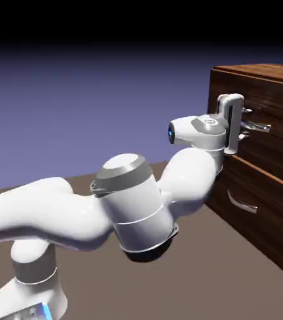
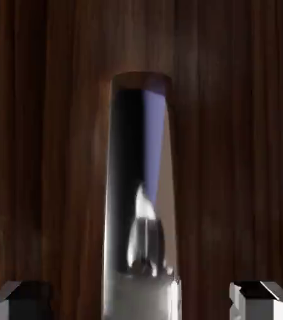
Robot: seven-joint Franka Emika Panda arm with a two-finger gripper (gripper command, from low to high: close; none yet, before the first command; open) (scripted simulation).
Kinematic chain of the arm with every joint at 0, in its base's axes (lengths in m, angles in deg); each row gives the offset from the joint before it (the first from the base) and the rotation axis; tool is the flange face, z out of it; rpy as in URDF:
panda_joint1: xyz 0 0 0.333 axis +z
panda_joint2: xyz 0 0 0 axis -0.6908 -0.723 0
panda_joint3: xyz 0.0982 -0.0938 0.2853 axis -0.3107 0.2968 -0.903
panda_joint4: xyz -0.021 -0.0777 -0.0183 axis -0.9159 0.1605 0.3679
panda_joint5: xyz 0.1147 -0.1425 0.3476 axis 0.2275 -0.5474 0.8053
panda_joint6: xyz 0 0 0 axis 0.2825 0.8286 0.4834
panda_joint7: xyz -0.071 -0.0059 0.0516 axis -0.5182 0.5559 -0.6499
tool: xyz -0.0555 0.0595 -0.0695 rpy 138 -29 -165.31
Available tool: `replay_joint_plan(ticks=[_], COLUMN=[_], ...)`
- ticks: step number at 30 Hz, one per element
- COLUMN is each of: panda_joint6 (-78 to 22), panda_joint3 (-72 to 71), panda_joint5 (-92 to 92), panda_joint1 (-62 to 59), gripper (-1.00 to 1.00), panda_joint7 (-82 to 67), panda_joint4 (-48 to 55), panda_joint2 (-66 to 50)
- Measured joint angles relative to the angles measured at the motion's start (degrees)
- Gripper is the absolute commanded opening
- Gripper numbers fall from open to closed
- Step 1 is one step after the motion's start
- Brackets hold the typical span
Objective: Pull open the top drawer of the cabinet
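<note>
Exterior view: the cabinet (image 1: 262, 162) stood on the floor (image 1: 206, 275) at frame right, and the top drawer (image 1: 275, 122) looked flush or barely out, we couldn't tell which. We had the gripper (image 1: 248, 123) right at the upper handle (image 1: 260, 127), with the lower drawer (image 1: 262, 206) and its handle (image 1: 242, 204) untouched below. Arm reached low from lower left, elbow bent upward, wrist level, hand facing square into the drawer front.

Hand view: walnut grain filled the frame and the handle (image 2: 142, 206) ran up the middle as a shiny curved bar, mirror-like. Both fingers (image 2: 261, 299) sat at the bottom corners, spread wide on either side of the bar and clear of it, so apart, nothing clamped yet.

Judgement on handling: the handle is rigid polished metal, likely slick, so we'd close on the mid-span where it stands proud of the panel and rely on hooking behind it rather than friction. Drawer should slide on a straight rail with moderate drag; pull has to be straight out along the rail, any sideways load risks the fingers slipping off the bar
</note>
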State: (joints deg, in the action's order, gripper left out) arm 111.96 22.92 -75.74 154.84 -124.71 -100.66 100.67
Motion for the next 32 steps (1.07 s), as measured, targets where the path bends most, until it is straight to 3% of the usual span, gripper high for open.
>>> replay_joint_plan(ticks=[8,29,30,32], panda_joint6=[-4.6,-20.2,-20.2,-20.2], panda_joint3=[-4.7,-10.3,-10.4,-10.4], panda_joint5=[-3.3,3.0,3.0,3.1], panda_joint1=[2.0,-23.5,-23.6,-23.6], gripper=[-1.00,-1.00,1.00,1.00], panda_joint7=[-14.1,-16.8,-16.8,-16.8], panda_joint4=[-2.5,-43.5,-43.8,-43.8], panda_joint2=[16.1,25.5,25.5,25.5])
